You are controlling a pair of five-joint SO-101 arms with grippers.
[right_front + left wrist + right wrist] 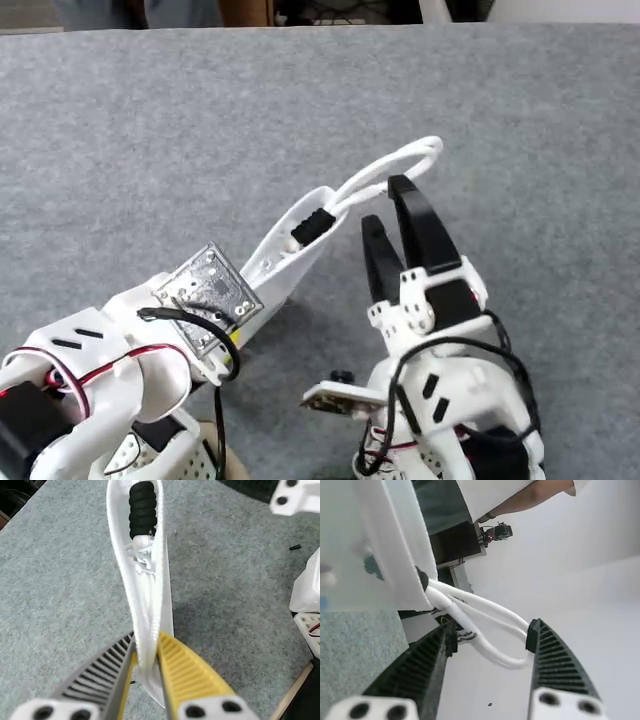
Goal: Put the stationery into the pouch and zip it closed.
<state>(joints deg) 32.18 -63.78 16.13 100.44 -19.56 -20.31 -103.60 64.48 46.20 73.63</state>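
A white pouch (285,255) hangs tilted above the grey mat, and my left gripper (147,655) is shut on its lower edge with its grey and yellow fingers. At the pouch's upper end sits a black ribbed zip pull (313,226) (143,509), from which a white cord loop (400,165) runs out. My right gripper (385,203) stands open with its black fingers on either side of that loop. In the right wrist view the cord loop (490,630) lies between the open fingers, beside the pouch (395,545). Faint coloured shapes show through the pouch wall.
The grey mat (480,110) covers the table up to its far edge. Both arm bases crowd the near edge. A small black bit (295,546) lies on the mat near the right arm.
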